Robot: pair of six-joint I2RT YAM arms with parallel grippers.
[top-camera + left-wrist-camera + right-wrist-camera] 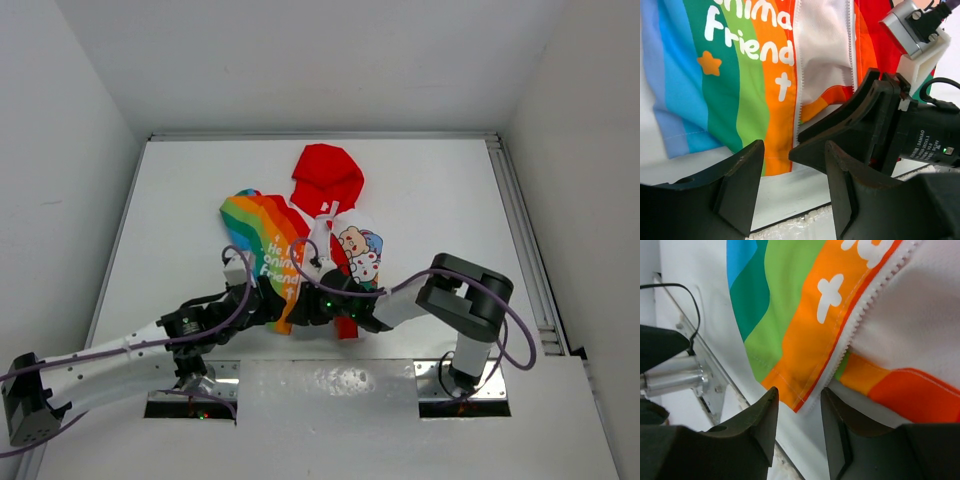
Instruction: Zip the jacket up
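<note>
The jacket point(268, 238) lies flat mid-table, unzipped, with its red hood point(327, 175) at the far end, the rainbow panel on the left and the white cartoon front point(358, 250) on the right. Both grippers meet at its near hem. My right gripper point(799, 407) is open, and the bottom corner of the rainbow panel's white zipper teeth point(840, 355) sits just ahead of its tips, ungripped. Beside it, my left gripper point(792, 175) is also open over the orange hem point(777, 150). A finger of the right gripper point(840, 130) crosses in front of it.
A metal rail point(520, 230) runs along the table's right side. White walls close in the table on the left, far and right sides. Foil-covered mounting plates point(330, 385) line the near edge. The left arm's metal fitting point(675, 377) and a black cable lie left of the right gripper.
</note>
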